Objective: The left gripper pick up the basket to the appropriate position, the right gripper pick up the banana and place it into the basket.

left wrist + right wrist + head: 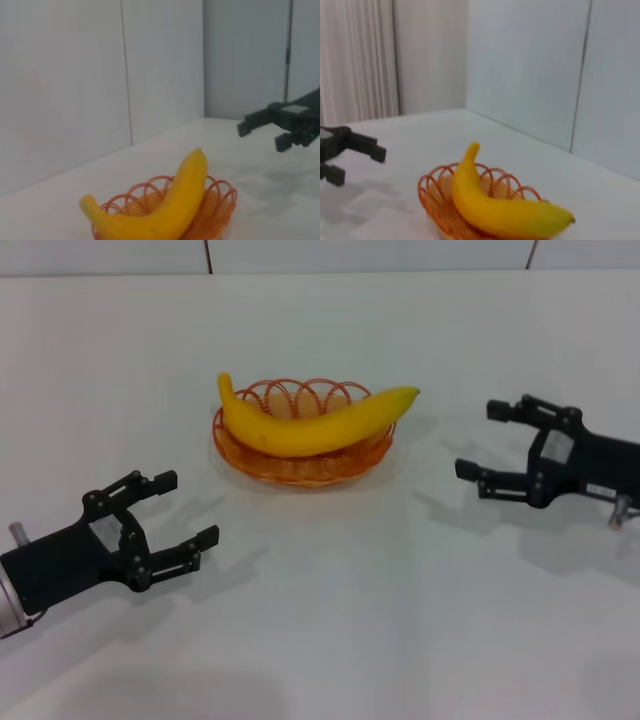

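The banana [316, 422] lay across the basket [300, 465], its curved body resting on the wire rim with both pointed ends reaching past the scalloped edge; the basket sat on the white desk [350, 620]. The left end effector [172, 512] rested low over the desk, well apart from the basket, which stood ahead of it and off toward the other arm; its claw fingers were spread wide and held nothing. The right end effector [482, 440] hung near the desk on the opposite side, its fingertips pointing toward the basket, which lay just ahead of them but clear of contact; its fingers were likewise parted wide and empty.

From the left wrist view the banana [160, 210] filled the basket [220, 200] close in front, with the right end effector [262, 132] visible beyond it, open; from the right wrist view the banana [495, 205] sat in the basket [437, 200], and the left end effector [357, 162] showed farther off at the frame's edge, fingers apart.
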Motion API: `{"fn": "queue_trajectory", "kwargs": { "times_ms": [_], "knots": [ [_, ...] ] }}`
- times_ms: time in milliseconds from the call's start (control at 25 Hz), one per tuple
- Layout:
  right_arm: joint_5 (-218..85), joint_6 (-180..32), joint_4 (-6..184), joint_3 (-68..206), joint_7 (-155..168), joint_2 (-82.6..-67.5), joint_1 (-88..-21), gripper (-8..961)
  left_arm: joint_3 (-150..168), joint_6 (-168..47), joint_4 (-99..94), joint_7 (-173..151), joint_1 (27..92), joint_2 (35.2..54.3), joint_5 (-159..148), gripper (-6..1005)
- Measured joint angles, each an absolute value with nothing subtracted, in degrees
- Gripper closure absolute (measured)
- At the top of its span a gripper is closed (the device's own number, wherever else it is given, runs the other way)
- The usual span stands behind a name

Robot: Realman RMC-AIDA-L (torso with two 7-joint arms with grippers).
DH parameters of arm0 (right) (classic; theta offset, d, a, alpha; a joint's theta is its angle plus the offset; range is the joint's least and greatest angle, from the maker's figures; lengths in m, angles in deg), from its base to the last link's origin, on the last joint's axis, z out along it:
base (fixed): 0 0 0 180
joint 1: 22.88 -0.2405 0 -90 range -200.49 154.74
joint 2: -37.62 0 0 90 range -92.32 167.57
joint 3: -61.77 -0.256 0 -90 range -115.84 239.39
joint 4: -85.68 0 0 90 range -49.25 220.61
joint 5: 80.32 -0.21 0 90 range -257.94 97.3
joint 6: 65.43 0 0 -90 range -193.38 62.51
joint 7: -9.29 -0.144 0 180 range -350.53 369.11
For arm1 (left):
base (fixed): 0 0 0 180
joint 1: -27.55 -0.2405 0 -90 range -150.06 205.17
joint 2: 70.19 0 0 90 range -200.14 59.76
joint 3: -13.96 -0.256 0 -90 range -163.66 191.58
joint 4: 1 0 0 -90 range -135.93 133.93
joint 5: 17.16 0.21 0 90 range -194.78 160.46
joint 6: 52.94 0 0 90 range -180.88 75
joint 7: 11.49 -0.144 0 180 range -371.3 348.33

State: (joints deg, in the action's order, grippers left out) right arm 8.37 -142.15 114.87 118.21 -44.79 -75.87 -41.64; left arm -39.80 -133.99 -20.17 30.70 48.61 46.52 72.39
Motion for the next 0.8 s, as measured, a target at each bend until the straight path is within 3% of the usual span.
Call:
{"fn": "queue_trajectory", "kwargs": {
  "times_ms": [800],
  "knots": [
    [10.2,-140.8,112.6,118.0,-43.7,-75.64,-41.9,53,-37.8,-134.0,-20.2,29.4,48.0,46.61,72.4,123]
  ]
}}
